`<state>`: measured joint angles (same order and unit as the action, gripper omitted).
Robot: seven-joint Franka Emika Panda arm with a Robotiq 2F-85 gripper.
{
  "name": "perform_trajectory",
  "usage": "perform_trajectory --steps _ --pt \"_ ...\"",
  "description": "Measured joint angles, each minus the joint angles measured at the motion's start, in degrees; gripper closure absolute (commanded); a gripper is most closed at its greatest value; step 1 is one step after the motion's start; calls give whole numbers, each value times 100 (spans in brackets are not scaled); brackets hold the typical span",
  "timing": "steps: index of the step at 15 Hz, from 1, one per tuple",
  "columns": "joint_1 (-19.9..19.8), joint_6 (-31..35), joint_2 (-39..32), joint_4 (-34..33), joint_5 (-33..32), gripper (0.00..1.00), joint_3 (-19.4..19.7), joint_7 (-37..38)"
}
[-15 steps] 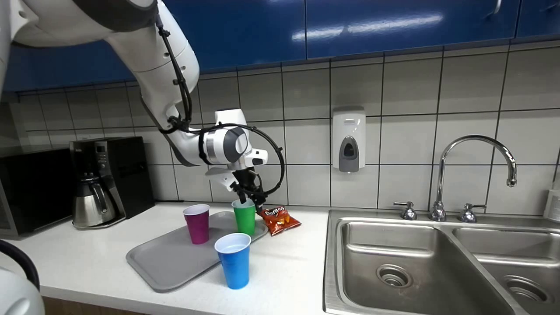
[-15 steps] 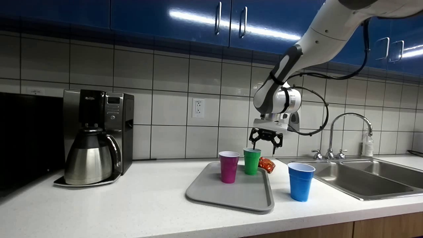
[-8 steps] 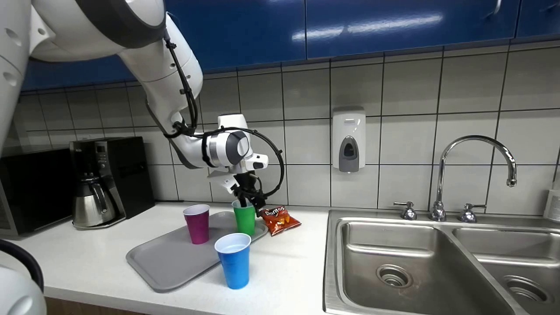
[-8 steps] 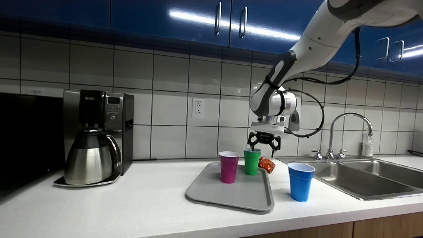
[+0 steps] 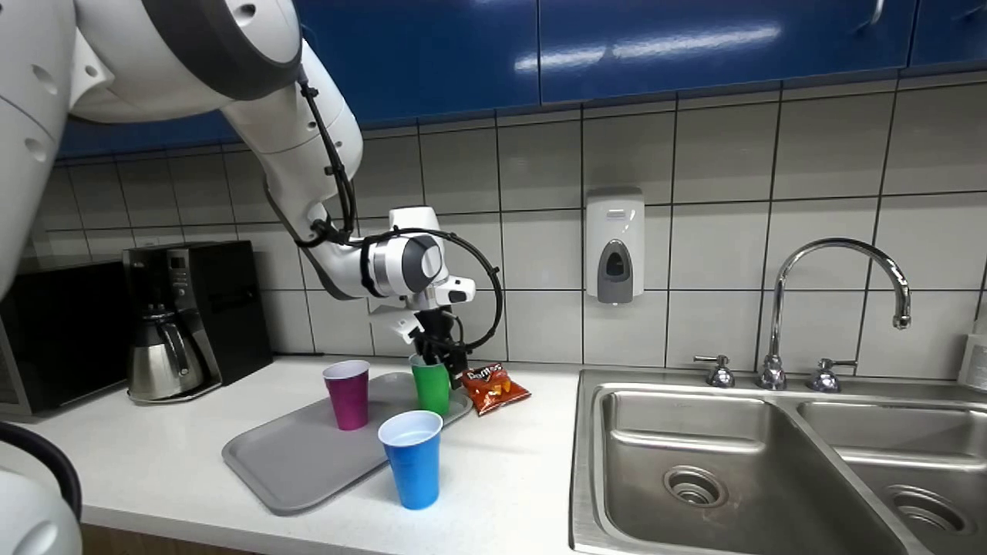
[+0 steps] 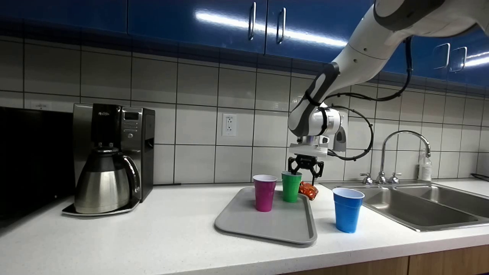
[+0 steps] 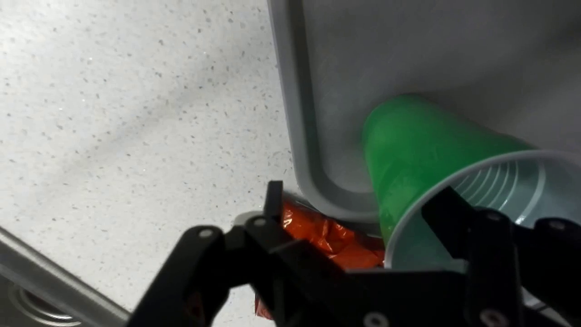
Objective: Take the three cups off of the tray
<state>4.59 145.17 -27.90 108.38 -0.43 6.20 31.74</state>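
Observation:
The green cup [image 6: 291,188] and the purple cup [image 6: 264,194] stand upright on the grey tray [image 6: 263,229], the green one near its back corner. Off the tray, the blue cup [image 6: 348,211] stands upright on the counter. My gripper [image 7: 356,195] is over the green cup's rim, its jaws still wide apart. In the wrist view one finger [image 7: 447,218] reaches inside the cup's mouth. The opposite finger [image 7: 273,200] is outside, above the counter and clear of the cup wall. The lower part of the inner finger is hidden by the cup in both exterior views.
A red chip bag [image 5: 492,388] lies beside the tray's back corner, close to my outer finger. The steel sink [image 5: 584,462] is set into the counter beyond the blue cup. A coffee maker [image 6: 147,152] with its pot stands against the tiled wall.
My gripper has come down, so one finger is deeper in the green cup. The fingers have drawn slightly closer together. All the cups and the tray have stayed in place.

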Motion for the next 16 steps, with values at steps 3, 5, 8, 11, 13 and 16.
perform_trajectory --steps 3,5,8,11,13,16 --pt "0 -30 -47 -56 39 75 0 0" --pt "0 -34 -77 -88 50 89 0 0" --pt "0 -37 -92 -106 55 100 0 0" --pt "3 -37 -92 -146 83 100 0 0" --pt "5 -39 -92 -175 101 99 0 0" --pt "10 -39 -92 -185 115 99 0 0"
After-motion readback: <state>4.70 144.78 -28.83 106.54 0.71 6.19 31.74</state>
